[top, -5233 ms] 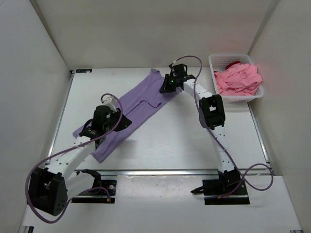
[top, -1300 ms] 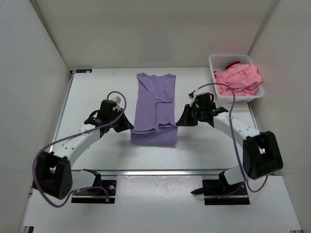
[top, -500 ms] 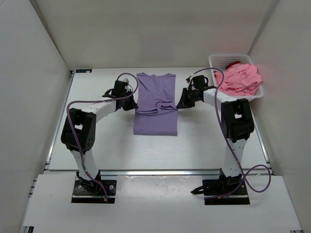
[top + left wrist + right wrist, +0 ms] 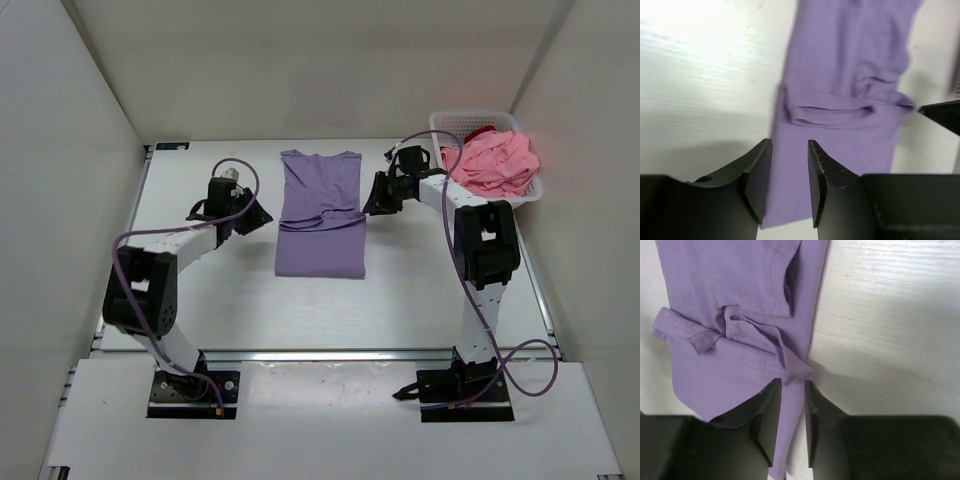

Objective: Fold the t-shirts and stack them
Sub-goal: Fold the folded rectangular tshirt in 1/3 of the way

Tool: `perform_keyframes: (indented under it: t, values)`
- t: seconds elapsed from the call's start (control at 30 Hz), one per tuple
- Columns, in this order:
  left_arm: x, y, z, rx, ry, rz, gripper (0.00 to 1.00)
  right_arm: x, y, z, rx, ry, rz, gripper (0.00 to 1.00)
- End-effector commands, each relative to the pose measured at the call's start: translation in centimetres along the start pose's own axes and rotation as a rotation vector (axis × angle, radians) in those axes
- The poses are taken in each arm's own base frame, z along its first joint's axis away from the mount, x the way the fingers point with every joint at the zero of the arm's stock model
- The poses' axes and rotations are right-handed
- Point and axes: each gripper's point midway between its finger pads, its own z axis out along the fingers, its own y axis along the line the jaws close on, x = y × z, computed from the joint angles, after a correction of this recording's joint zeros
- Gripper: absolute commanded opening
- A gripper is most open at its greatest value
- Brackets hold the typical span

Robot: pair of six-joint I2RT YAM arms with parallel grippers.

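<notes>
Lavender t-shirt (image 4: 320, 215) lies flat on the table (image 4: 430, 290), centred between the two arms and towards the far side. You see it folded into a narrow strip that runs from far to near, collar end far. A raised fold of fabric crosses the strip about halfway along. The near half lies smooth below that fold.

Left gripper (image 4: 258, 216) sits to the left of the strip, level with the cross fold and apart from the fabric. In the left wrist view its fingers (image 4: 757, 172) stand a narrow gap apart with nothing between them. The left edge of the shirt shows just beyond the tips.

Right gripper (image 4: 370, 205) sits at the right edge of the strip, beside the right end of the cross fold. In the right wrist view its fingers (image 4: 767, 415) stand a narrow gap apart over the bunched corner of the fold. Purple fabric shows through the gap, and you see none of it clamped.

Pink t-shirt (image 4: 495, 162) lies heaped in the white basket (image 4: 452, 120) at the far right corner of the table. Dark red t-shirt (image 4: 482, 131) shows as a small patch at the far side of the same basket, mostly covered by the pink one.
</notes>
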Motion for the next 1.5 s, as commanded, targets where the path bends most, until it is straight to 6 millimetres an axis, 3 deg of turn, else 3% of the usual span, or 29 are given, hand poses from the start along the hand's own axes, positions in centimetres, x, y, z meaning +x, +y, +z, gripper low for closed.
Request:
perform_keyframes:
  t: [0.0, 0.1, 0.13, 0.17, 0.23, 0.27, 0.43, 0.5, 0.67, 0.83, 0.93, 1.0, 1.07, 1.13, 1.2, 1.23, 1.27, 1.3, 1.33, 1.4, 1.47]
  values:
    - [-4.2, -5.5, -4.5, 0.16, -0.181, 0.055, 0.45, -3.4, 2.6, -4.0, 0.034, -0.116, -0.091, 0.26]
    - [0.6, -6.2, -4.7, 0.191, -0.104, 0.085, 0.39, -3.4, 4.2, -5.3, 0.044, -0.163, -0.133, 0.23]
    - [1.8, -7.2, -4.9, 0.224, -0.087, 0.098, 0.39, -3.1, 4.9, -5.5, 0.026, -0.165, -0.142, 0.13]
    - [3.2, -6.8, -4.6, 0.222, -0.06, 0.099, 0.39, -2.3, 5.9, -5.1, 0.002, -0.156, -0.158, 0.03]
    - [5.6, -6.5, -3.9, 0.228, -0.012, 0.093, 0.37, -0.4, 8.5, -3.6, -0.074, -0.118, -0.202, 0.0]
    - [6.9, -6.2, -3.4, 0.222, 0.024, 0.091, 0.37, 0.3, 8.8, -2.7, -0.078, -0.091, -0.207, 0.0]
    - [9.3, -4.7, -2.5, 0.196, 0.091, 0.076, 0.35, 4.2, 12.3, 2.1, -0.116, 0.035, -0.28, 0.0]
    - [9.9, -4.4, -2.7, 0.192, 0.098, 0.075, 0.35, 4.9, 12.7, 3.5, -0.119, 0.055, -0.276, 0.0]
    - [11.5, -3.1, -2.6, 0.171, 0.123, 0.08, 0.35, 5.2, 11.3, 6.1, -0.09, 0.095, -0.27, 0.0]
    - [13.1, -1.4, -2.5, 0.141, 0.162, 0.079, 0.35, 2.9, 9.2, 8.5, -0.03, 0.059, -0.239, 0.0]
    - [13.5, -0.9, -2.8, 0.134, 0.167, 0.073, 0.34, -1.4, 8.6, 8.3, -0.019, -0.057, -0.209, 0.0]
    - [13.5, -1.3, -3.1, 0.148, 0.164, 0.077, 0.34, -4.4, 9.4, 7.6, -0.06, -0.115, -0.178, 0.0]
    - [13.1, -1.8, -3.7, 0.156, 0.157, 0.088, 0.35, -6.6, 10.9, 6.5, -0.102, -0.143, -0.159, 0.0]
    - [12.2, -1.8, -4.3, 0.147, 0.131, 0.089, 0.37, -7.1, 11.5, 5.0, -0.092, -0.148, -0.18, 0.0]
    - [10.7, -1.4, -5.0, 0.149, 0.085, 0.067, 0.41, -7.0, 12.2, 2.8, -0.074, -0.168, -0.216, 0.0]
    - [10.0, -0.6, -5.4, 0.138, 0.069, 0.045, 0.44, -5.8, 12.5, 1.6, -0.075, -0.161, -0.224, 0.0]
    - [10.0, -0.5, -5.5, 0.134, 0.07, 0.041, 0.46, -3.6, 11.2, 1.7, -0.059, -0.12, -0.205, 0.0]
    - [9.4, 0.0, -5.8, 0.131, 0.049, 0.034, 0.47, -4.5, 12.7, -0.4, -0.107, -0.185, -0.214, 0.0]
    - [8.8, 0.3, -6.0, 0.127, 0.034, 0.022, 0.47, -2.7, 11.4, 0.4, -0.12, -0.171, -0.2, 0.0]
    - [9.2, 1.3, -5.8, 0.106, 0.05, 0.013, 0.47, -0.9, 11.8, -0.7, -0.181, -0.167, -0.166, 0.0]
    - [9.4, 0.7, -5.8, 0.131, 0.059, 0.015, 0.47, 0.5, 12.4, -0.2, -0.199, -0.11, -0.162, 0.0]
